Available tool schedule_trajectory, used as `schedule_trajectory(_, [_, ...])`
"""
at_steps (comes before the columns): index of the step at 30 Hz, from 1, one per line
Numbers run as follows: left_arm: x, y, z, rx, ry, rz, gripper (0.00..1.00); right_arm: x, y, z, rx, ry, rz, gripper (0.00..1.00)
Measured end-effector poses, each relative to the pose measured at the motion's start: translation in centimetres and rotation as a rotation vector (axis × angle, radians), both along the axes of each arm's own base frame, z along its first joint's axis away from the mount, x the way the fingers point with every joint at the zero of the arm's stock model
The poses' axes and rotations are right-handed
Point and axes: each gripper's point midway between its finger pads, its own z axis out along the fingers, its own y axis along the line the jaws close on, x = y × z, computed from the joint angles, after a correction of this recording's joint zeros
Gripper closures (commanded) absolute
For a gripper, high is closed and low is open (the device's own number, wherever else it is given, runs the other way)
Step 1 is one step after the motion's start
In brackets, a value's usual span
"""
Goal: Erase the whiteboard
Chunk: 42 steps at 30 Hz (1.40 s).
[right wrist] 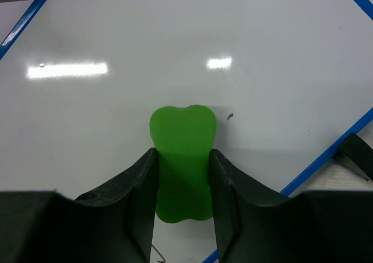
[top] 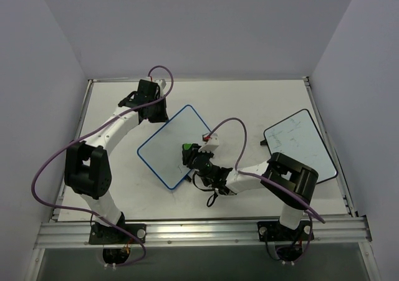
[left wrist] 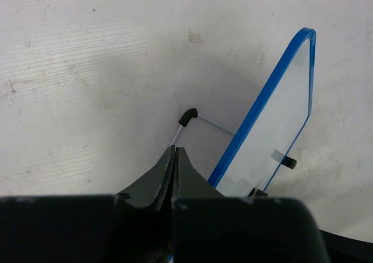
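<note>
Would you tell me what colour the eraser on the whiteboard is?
The eraser is bright green; the right wrist view shows it best.

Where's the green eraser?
Top view, mid-table: the green eraser is pinched in the right fingers, over the blue-framed whiteboard, left of the black-framed board.

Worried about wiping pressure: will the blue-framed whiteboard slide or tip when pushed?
Thin and slim-framed, the whiteboard is probably light, may slide. Its wire foot suggests it could rock. The glossy face likely lets the green eraser glide.
</note>
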Motion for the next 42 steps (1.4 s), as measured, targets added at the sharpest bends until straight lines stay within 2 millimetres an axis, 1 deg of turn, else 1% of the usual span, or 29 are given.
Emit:
schedule_trajectory(10, [0.0, 0.0, 0.0, 0.000, -0.001, -0.001, 0.98, 0.3, -0.7, -0.3, 0.021, 0.029, -0.040, 1.00])
schedule_trajectory(18, [0.0, 0.0, 0.0, 0.000, 0.000, -0.001, 0.98, 1.1, -2.7, -1.3, -0.020, 0.046, -0.127, 1.00])
schedule_trajectory(22, [0.0, 0.0, 0.0, 0.001, -0.001, -0.001, 0.98, 1.1, -2.6, -1.3, -0.038, 0.047, -0.136, 1.00])
schedule_trajectory(31, [0.0, 0.1, 0.0, 0.008, -0.003, 0.005, 0.98, 0.4, -1.5, -1.1, -0.138, -0.012, -0.195, 1.00])
schedule_trajectory(34, [0.0, 0.1, 0.0, 0.009, -0.004, 0.005, 0.98, -0.4, -0.3, -0.8, -0.139, -0.026, -0.175, 1.00])
schedule_trajectory(42, [0.0, 0.0, 0.1, 0.013, -0.007, 0.005, 0.98, -3.5, 3.0, -0.3, -0.130, -0.042, -0.079, 1.00])
